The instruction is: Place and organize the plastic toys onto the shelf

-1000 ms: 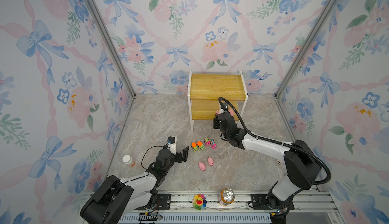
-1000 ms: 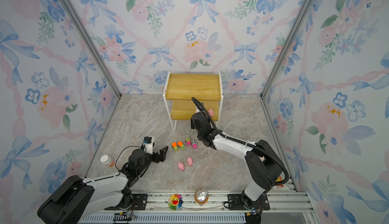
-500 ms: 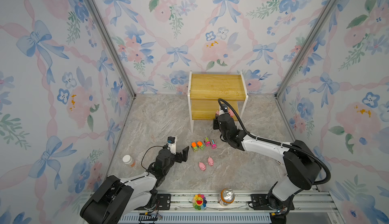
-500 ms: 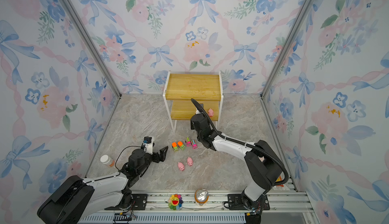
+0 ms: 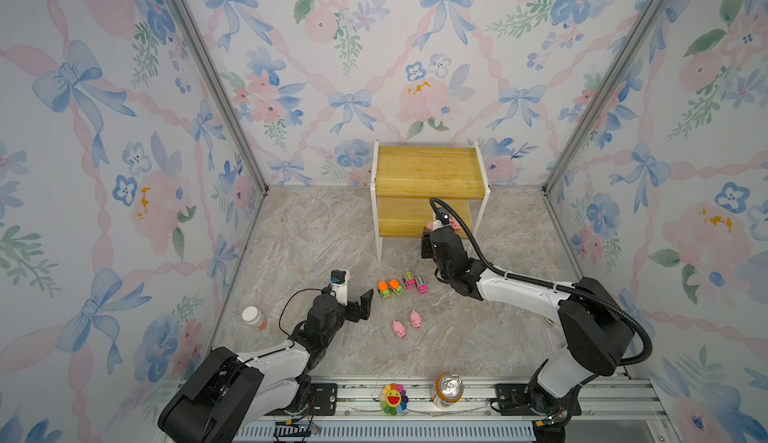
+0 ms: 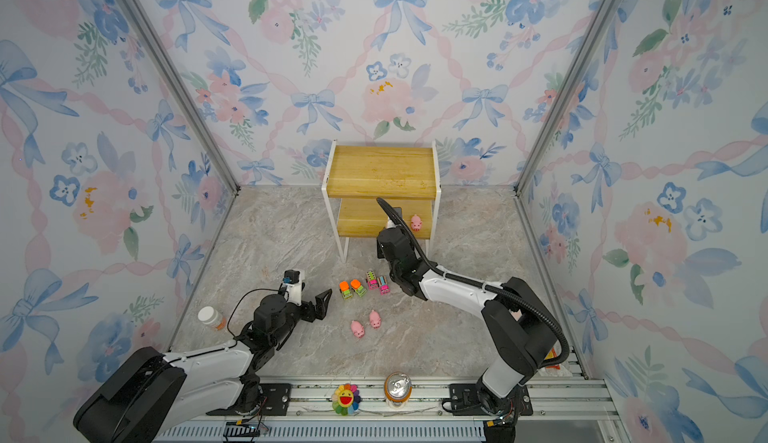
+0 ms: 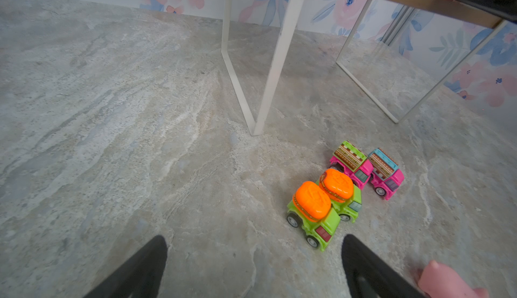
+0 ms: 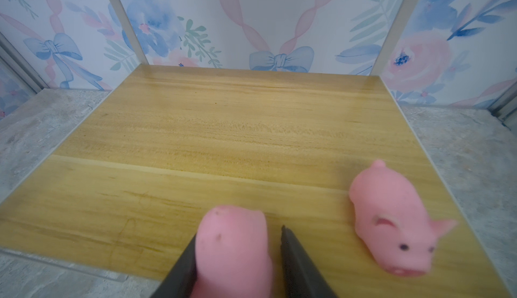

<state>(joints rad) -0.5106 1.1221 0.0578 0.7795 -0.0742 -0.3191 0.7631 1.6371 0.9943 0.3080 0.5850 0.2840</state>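
My right claw [image 8: 237, 235] is at the front edge of the shelf's [image 5: 430, 170] lower board, a smooth yellow plank with fine wood grain on a thin white metal frame. Between its black tapered fingers [image 8: 296, 263] stands a soft-looking, matt pink pig [image 8: 232, 243], rounded like a thumb from this side. One finger lies against it and a sliver of wood shows between it and the other finger, so this claw is slack rather than clenched, and the pig rests on the board. Just beside it on the same board, clear of the claw, lies a second pig [image 8: 391, 221] with dot eyes, pointed ears and a stubby tail. My left claw [image 7: 254, 265] is spread wide and grasps nothing. It is low over the grey, veined, stone-look desk [image 7: 112, 114], its two dark wedge fingers pointing toward the trucks. These stand in a short row in front of the shelf's white leg: a green truck [image 7: 314, 215] and a second green truck [image 7: 341, 196], both glossy plastic with ribbed orange domes. Next to them are a pink truck [image 7: 352, 165] and a second pink truck [image 7: 384, 175], boxy, with striped patterned tops. A third pig [image 5: 399, 330] and a fourth pig [image 5: 416, 319] lie close together on the desk, nearer to me than the trucks.
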